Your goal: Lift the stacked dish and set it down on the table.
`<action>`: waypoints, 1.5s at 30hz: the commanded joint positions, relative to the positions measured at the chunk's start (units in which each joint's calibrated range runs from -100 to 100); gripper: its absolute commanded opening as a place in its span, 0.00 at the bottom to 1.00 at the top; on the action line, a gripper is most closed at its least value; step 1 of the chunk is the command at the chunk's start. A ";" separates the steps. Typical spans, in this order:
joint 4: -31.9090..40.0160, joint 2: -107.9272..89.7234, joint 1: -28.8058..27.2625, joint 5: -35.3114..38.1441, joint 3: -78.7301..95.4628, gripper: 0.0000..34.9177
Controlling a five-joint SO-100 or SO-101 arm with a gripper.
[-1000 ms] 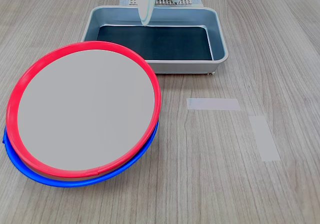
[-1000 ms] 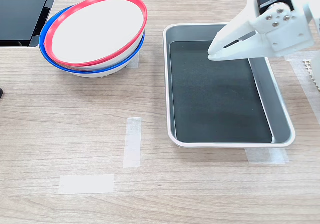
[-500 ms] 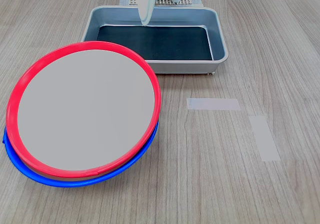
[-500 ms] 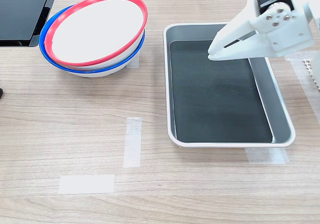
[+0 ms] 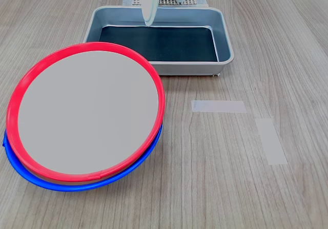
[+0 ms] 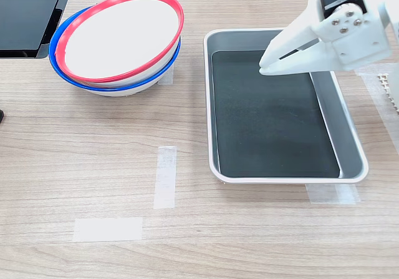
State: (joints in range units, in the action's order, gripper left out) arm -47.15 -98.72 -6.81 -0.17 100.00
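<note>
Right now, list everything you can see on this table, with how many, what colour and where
red-rimmed dish: one, red rim, pale grey centre, stacked tilted on the blue one.
blue-rimmed dish: one, blue rim, under the red one, at the first exterior view's left.
tray: one, grey with dark bottom, nothing in it, at the second exterior view's right.
tape strips: several, pale, stuck flat on the table.
dark panel: one, black, the second exterior view's top left corner.
gripper: one, white, above the tray, fingertips nearly together, holding nothing.
</note>
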 commanded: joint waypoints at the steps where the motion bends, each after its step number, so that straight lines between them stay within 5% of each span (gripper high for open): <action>1: -0.19 -0.26 0.46 0.29 0.00 0.01; 7: -0.28 5.37 1.12 1.90 -3.37 0.01; 20: 3.36 55.69 -2.74 7.23 -44.15 0.40; 33: 8.56 83.07 -5.28 9.38 -62.99 0.47; 45: 10.29 93.05 -5.47 9.23 -72.83 0.37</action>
State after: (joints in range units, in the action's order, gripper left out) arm -37.52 -6.39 -12.21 9.26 31.31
